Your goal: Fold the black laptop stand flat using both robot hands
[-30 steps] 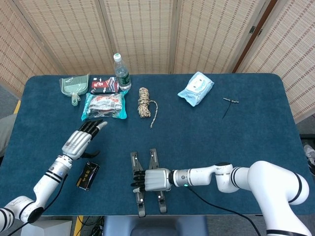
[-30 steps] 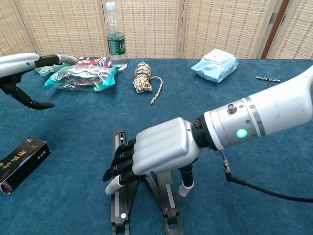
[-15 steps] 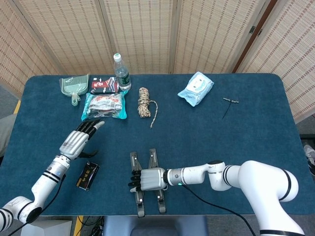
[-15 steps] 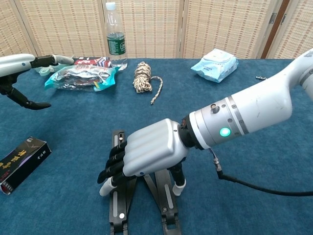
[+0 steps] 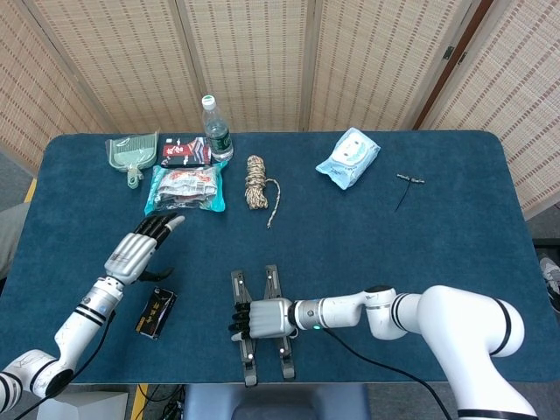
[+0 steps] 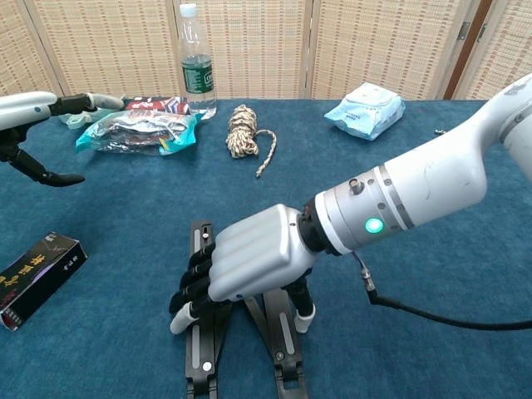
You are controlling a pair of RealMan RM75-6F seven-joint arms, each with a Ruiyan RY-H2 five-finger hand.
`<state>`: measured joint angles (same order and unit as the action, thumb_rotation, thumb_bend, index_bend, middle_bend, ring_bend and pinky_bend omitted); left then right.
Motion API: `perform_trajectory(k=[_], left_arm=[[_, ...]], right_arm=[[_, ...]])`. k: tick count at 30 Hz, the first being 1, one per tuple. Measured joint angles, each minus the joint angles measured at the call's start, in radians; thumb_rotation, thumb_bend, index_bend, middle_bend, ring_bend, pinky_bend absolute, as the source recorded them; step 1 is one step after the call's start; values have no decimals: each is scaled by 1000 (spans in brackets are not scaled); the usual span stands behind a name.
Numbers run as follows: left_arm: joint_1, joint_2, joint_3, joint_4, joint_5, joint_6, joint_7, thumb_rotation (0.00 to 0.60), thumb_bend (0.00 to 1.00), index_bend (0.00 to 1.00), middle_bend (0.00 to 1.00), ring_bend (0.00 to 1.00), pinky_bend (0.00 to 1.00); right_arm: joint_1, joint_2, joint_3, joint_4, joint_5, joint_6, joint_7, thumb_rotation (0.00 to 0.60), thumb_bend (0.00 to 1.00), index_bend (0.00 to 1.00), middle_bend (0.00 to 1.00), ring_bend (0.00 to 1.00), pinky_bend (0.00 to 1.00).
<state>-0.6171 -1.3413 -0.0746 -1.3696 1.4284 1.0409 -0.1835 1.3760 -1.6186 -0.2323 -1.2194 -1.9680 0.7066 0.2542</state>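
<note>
- The black laptop stand (image 5: 261, 324) is seen lying directly beneath the right hand (image 5: 262, 318), at the near edge of the table (image 5: 367, 236), its two arms running away from the robot and drawing closer together at the far end
- The right hand is laid palm-down across both arms of the stand; its fingers (image 6: 193, 287) are extended over the arm on its fingertip side and the thumb is dropped beside the other arm, though how firm any hold on the stand is cannot be told
- The stand's long axis is crossed by the hand roughly at right angles, which is judged to suit squeezing the two arms together
- The left hand (image 5: 140, 248) is held well apart from the stand, off beyond the right hand's fingertips, with its fingers extended and nothing in them
- A small black box (image 5: 156, 312) lies between the left hand and the stand
- The right hand is plainly the nearer; for a two-handed fold the left would have to be brought across past the box
</note>
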Motion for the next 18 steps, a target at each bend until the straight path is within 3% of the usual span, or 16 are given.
perform_trajectory(k=[5,13,18], left_arm=[[1,0,-1,1,5,1,-4,600,259,0,0,0,0],[5,0,0,4,8,2,-10,600,259,0,0,0,0],[7,-3,2,9,11,-1,-15,600,259,0,0,0,0]], right_arm=[[-1,-9,4,7,15,4,0,600,20,0,26,0,0],[-7,-34,7,42,27,33,15,600,114,4,217,0,0],[-10,-51,7,68,32,45,23,600,132,99,329,0,0]])
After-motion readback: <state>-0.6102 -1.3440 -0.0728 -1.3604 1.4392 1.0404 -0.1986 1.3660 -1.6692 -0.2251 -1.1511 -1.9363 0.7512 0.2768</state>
